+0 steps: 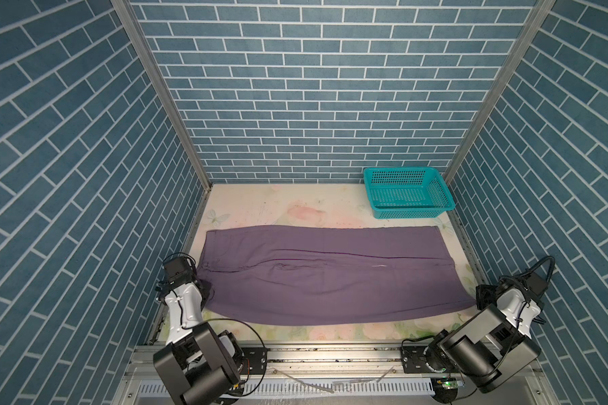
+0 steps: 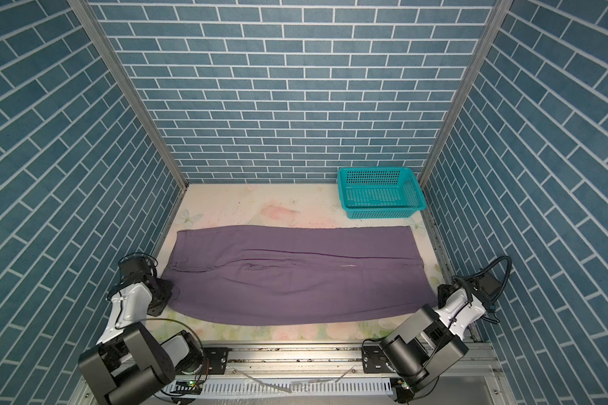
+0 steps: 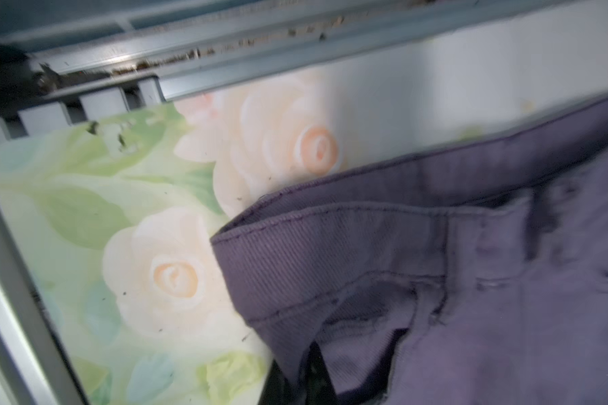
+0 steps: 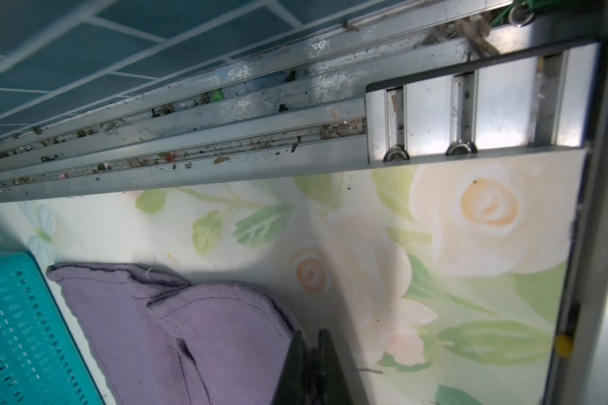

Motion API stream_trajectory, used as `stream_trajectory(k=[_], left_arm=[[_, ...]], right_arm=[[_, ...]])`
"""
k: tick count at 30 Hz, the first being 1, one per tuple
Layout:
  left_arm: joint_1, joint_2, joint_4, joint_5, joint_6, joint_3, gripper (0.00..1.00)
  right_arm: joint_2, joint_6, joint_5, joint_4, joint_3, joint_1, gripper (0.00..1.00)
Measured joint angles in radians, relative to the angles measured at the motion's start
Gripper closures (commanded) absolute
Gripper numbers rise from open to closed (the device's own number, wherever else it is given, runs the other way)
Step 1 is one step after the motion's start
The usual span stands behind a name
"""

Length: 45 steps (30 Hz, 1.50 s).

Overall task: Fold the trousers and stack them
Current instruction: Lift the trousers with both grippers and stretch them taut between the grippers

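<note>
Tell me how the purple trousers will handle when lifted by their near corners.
Probably floppy: the trousers lie flat with soft wrinkles, so the middle would likely sag. Likely grippy: the waistband shows a ribbed weave.

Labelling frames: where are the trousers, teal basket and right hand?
trousers (image 1: 330,280): in a top view, middle of the fabric.
teal basket (image 1: 413,212): in a top view, front wall.
right hand (image 4: 312,337): right wrist view, between its fingertips.
</note>
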<state>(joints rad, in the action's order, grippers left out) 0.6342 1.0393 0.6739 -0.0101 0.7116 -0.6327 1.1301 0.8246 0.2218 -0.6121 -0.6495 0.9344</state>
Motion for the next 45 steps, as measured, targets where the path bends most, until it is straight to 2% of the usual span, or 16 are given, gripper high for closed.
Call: stream_trajectory(k=[6,14,18,22,26,32,38,45], left_arm=[[0.035,-0.053,0.164,0.077,-0.009,-0.3,1.0],[0.086,-0.054,0.317,0.127,-0.026,-0.468,1.0],[0.099,-0.061,0.346,0.126,-0.037,-0.502,1.0],[0.105,-0.056,0.362,0.132,-0.047,-0.533,1.0],[0.106,-0.003,0.34,0.182,-0.05,-0.564,1.0],[0.105,0.099,0.262,0.274,-0.049,-0.566,1.0],[0.092,0.15,0.222,0.319,-0.047,-0.565,1.0],[0.079,0.114,0.221,0.317,-0.05,-0.552,1.0]], right_arm=[[-0.009,0.044,0.047,-0.061,-0.109,-0.008,1.0],[-0.051,0.071,0.06,-0.102,-0.196,-0.039,1.0],[-0.088,0.088,0.034,-0.098,-0.225,-0.087,1.0],[-0.093,0.086,-0.03,-0.099,-0.324,-0.18,1.0],[-0.076,0.076,-0.088,-0.069,-0.412,-0.277,1.0],[-0.019,0.056,-0.137,-0.001,-0.421,-0.369,1.0],[0.057,0.031,-0.182,0.024,-0.436,-0.418,1.0],[0.042,0.015,-0.24,0.023,-0.44,-0.421,1.0]])
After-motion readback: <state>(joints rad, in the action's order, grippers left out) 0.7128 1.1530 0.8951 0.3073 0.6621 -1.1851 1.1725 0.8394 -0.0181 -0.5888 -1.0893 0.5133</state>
